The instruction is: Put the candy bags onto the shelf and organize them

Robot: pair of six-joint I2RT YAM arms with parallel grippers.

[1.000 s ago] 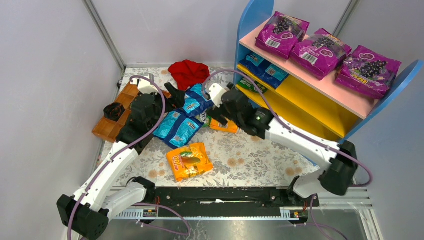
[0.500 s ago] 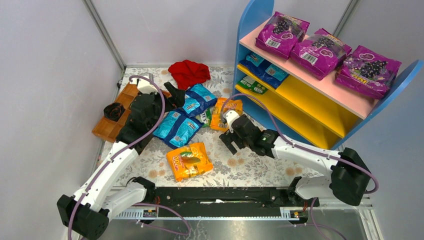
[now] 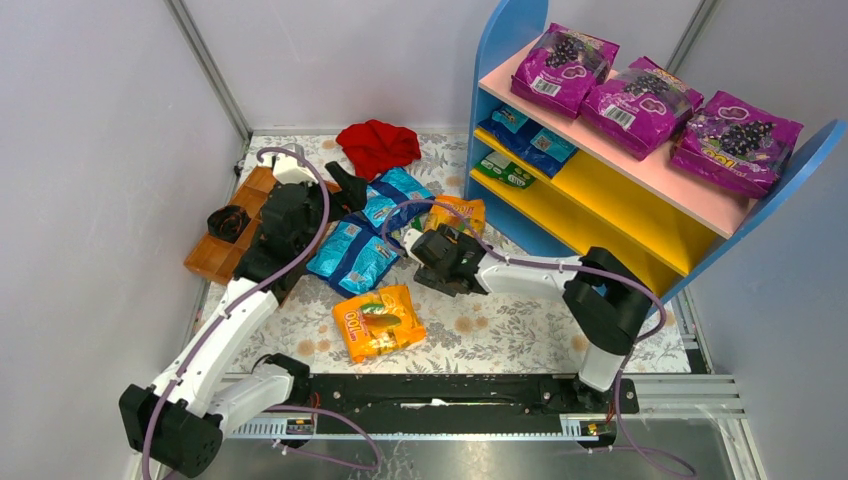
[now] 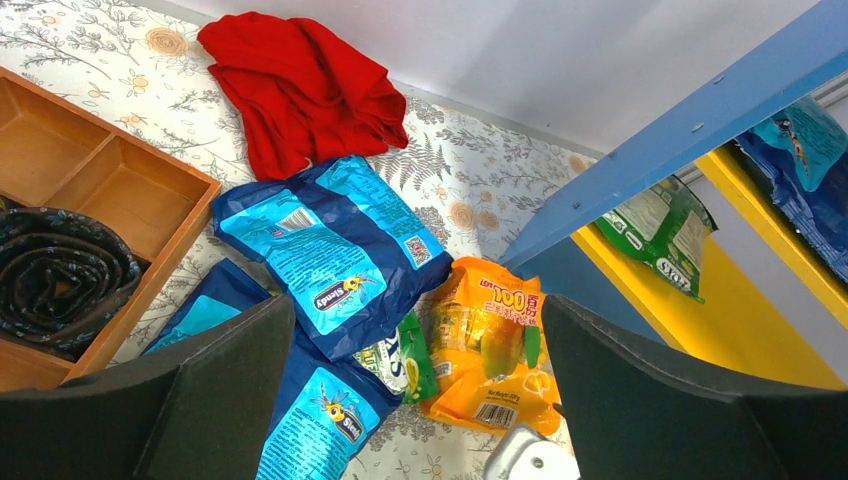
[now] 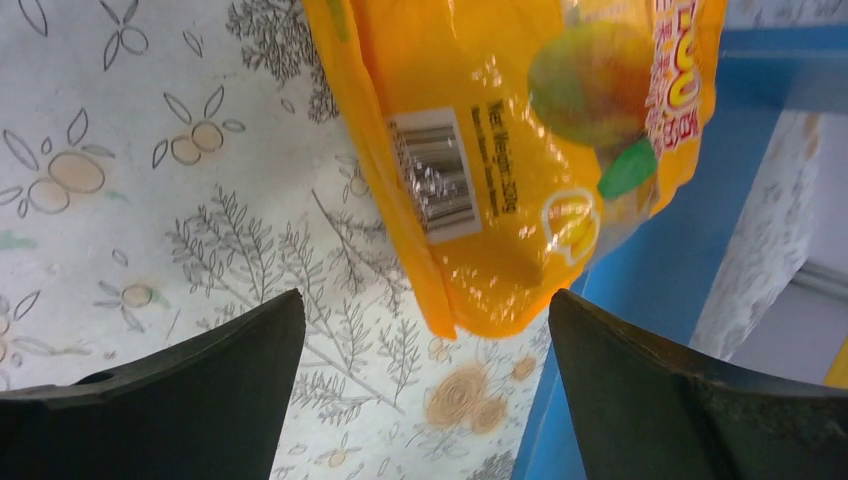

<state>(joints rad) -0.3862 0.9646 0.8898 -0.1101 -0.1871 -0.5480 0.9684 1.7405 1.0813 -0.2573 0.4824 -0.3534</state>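
Note:
Candy bags lie loose on the floral table: two blue ones (image 3: 395,195) (image 3: 350,255), a small green one (image 4: 405,355) wedged between them, an orange one (image 3: 455,212) by the shelf foot and another orange one (image 3: 380,320) nearer me. The shelf (image 3: 500,40) stands at the right, with blue bags (image 3: 530,140) and a green bag (image 3: 505,170) on its yellow boards. My left gripper (image 4: 412,330) hovers open above the blue and green bags. My right gripper (image 5: 425,320) is open and low, just short of the orange bag (image 5: 520,150), holding nothing.
A red cloth (image 3: 378,145) lies behind the bags. A brown wooden tray (image 3: 225,235) with a dark rolled item (image 4: 60,275) sits at the left. Three magenta grape bags (image 3: 640,95) fill the pink top board. The shelf's blue side panel (image 5: 670,230) is close to the right gripper.
The right arm drew back from the shelf side and moved down, ending in front of the orange bag by the shelf. The left arm stayed put.

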